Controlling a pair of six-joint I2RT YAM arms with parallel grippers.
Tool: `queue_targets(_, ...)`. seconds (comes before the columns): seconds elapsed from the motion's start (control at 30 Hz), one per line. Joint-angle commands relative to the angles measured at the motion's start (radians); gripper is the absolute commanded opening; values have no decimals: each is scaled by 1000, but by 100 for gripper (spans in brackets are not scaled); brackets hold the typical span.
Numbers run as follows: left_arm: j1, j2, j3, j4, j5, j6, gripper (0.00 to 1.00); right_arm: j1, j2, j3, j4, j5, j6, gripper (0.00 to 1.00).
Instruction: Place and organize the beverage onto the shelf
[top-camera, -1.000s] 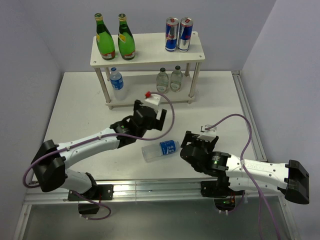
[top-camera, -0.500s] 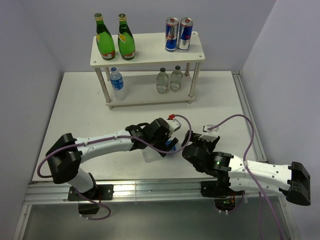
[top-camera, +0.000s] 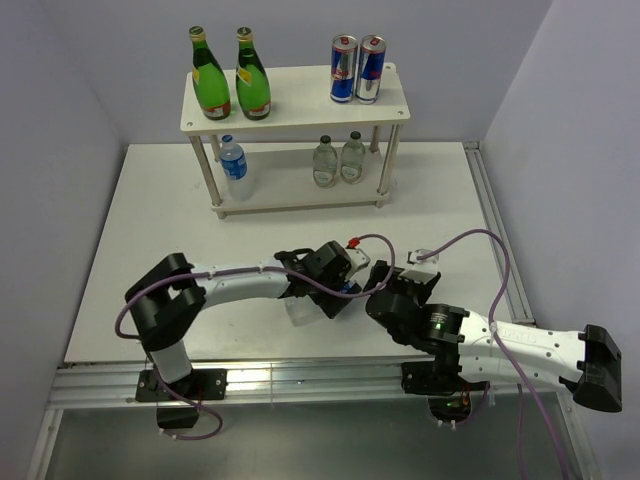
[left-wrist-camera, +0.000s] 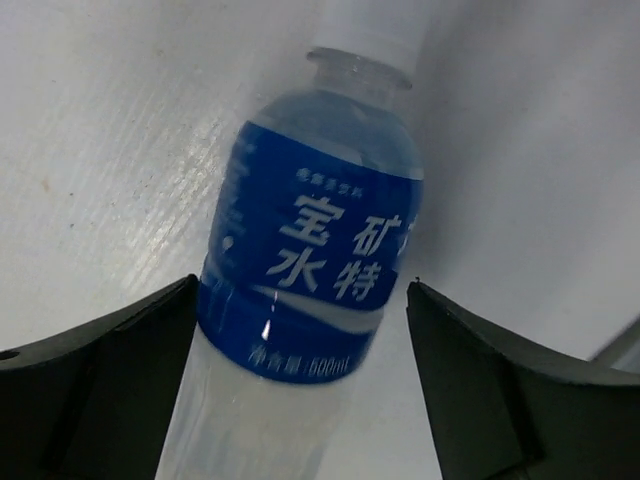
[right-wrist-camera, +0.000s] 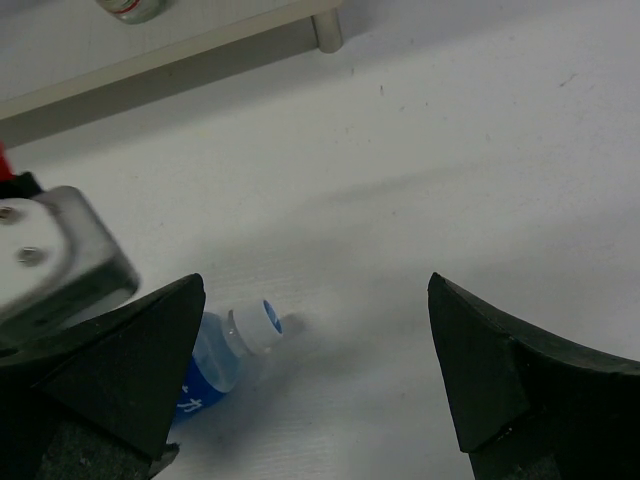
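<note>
A clear plastic bottle with a blue label (left-wrist-camera: 315, 270) lies on its side on the table, its base showing in the top view (top-camera: 300, 310). My left gripper (top-camera: 338, 288) is open and low over it, one finger on each side of the label (left-wrist-camera: 300, 390). The right finger stands apart from the bottle. My right gripper (top-camera: 385, 290) is open and empty just right of the bottle's white cap (right-wrist-camera: 255, 325). The cream shelf (top-camera: 295, 105) holds two green bottles (top-camera: 230, 85) on top. Below stand a blue-label bottle (top-camera: 234, 165) and two pale clear bottles (top-camera: 338, 160).
Two blue-and-silver cans (top-camera: 357, 70) stand at the right of the shelf's top board. A shelf leg (right-wrist-camera: 327, 30) shows at the top of the right wrist view. The left gripper's body (right-wrist-camera: 50, 260) is close to my right gripper's left finger.
My left arm has swung from in front of the shelf toward the near edge and lowered its open gripper over the lying bottle. The right arm has barely moved.
</note>
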Motion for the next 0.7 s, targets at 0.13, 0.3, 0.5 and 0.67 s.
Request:
queue_targets(0.13,-6,167,24,42,-13,31,79,5,-13,4,14,21,15,100)
queue_targets(0.3,-6,195,21,57,-22,23,60,5,-7,4,14,21,14,100)
queue_targets(0.5,-3,163,13,72,-120,-23,0,5,4,8,17,21,11,100)
queue_targets(0.67,-3,-7,36,74,-334,-71,0,5,17,13,17,22,9,100)
